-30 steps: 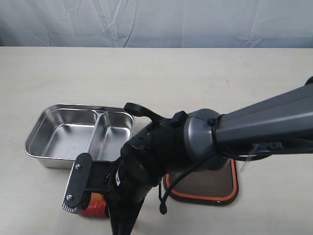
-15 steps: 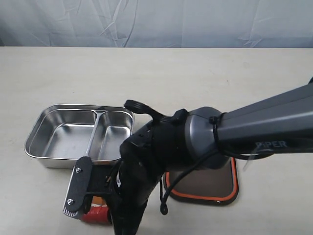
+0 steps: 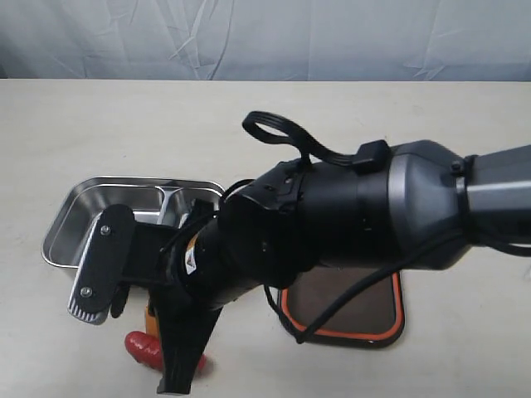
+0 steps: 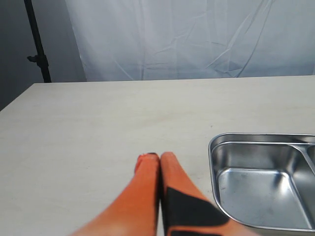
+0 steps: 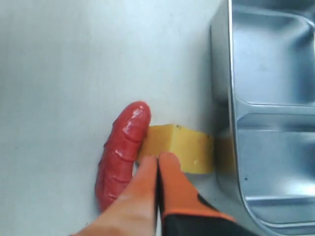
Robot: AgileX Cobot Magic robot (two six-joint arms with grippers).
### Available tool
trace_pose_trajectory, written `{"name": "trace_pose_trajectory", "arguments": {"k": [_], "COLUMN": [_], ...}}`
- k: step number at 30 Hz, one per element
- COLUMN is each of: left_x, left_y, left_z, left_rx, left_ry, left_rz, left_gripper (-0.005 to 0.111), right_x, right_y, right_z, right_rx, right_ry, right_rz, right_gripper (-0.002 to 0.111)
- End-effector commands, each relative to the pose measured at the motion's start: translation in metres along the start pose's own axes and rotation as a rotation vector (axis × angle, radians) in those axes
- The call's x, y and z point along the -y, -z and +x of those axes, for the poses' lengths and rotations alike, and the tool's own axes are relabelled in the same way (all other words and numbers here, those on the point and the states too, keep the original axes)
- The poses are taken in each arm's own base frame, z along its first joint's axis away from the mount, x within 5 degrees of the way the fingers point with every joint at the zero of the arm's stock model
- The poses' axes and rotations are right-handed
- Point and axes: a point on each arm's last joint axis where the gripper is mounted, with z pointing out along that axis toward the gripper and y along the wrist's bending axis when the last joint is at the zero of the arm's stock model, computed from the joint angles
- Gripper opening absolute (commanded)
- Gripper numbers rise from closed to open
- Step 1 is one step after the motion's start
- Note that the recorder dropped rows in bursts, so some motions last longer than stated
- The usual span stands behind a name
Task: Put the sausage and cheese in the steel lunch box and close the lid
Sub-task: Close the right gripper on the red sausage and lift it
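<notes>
Steel lunch box [image 5: 220, 88] just beside the cheese [image 5: 189, 146], cheese touching the sausage [image 5: 120, 152]; right gripper [image 5: 157, 157], fingers together, empty, over their seam; left gripper [image 4: 156, 156] likewise together.

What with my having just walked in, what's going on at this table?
The right gripper, shut and empty, hangs over the sausage and the cheese, which lie touching on the table beside the steel lunch box. The box is empty, and the lid lies apart from it on the table. The left gripper, also shut, hovers near the box, holding nothing.
</notes>
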Motion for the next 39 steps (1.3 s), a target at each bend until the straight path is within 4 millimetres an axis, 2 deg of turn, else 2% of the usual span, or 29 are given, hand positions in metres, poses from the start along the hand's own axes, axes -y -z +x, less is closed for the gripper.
{"name": "trace_pose_trajectory", "arguments": {"k": [1,4,9,10,12,21,32,34,38,39], "left_x": [0.0,0.0,0.0,0.0,0.0,0.0,0.0,0.0,0.0,0.0], "left_y": [0.0,0.0,0.0,0.0,0.0,0.0,0.0,0.0,0.0,0.0], "left_z": [0.002,0.002,0.002,0.002,0.002,0.002,0.002,0.002,0.002,0.002], "left_rx": [-0.002,-0.002,-0.002,-0.002,-0.002,-0.002,-0.002,-0.002,-0.002,-0.002], "left_ry": [0.0,0.0,0.0,0.0,0.0,0.0,0.0,0.0,0.0,0.0], "left_rz": [-0.006,-0.006,-0.006,-0.006,-0.006,-0.006,-0.006,-0.006,-0.006,-0.006], "left_gripper": [0.0,0.0,0.0,0.0,0.0,0.0,0.0,0.0,0.0,0.0], "right_x": [-0.002,-0.005,-0.012,-0.013,-0.014,-0.016,-0.016,-0.016,-0.014,-0.013], "right_y": [0.002,0.002,-0.016,-0.02,-0.027,-0.05,-0.064,-0.064,-0.062,-0.062], "right_z": [0.001,0.002,0.013,0.015,0.018,0.027,0.034,0.033,0.027,0.026], "right_rx": [-0.005,-0.017,-0.1,-0.113,-0.125,-0.147,-0.161,-0.157,-0.153,-0.153], "right_ry": [-0.019,-0.061,-0.09,-0.092,-0.103,-0.14,-0.145,-0.145,-0.142,-0.141], "right_rz": [-0.021,-0.057,-0.132,-0.14,-0.148,-0.15,-0.139,-0.134,-0.147,-0.151], "right_gripper": [-0.001,0.003,0.037,0.042,0.044,0.043,0.042,0.034,0.0,0.0]}}
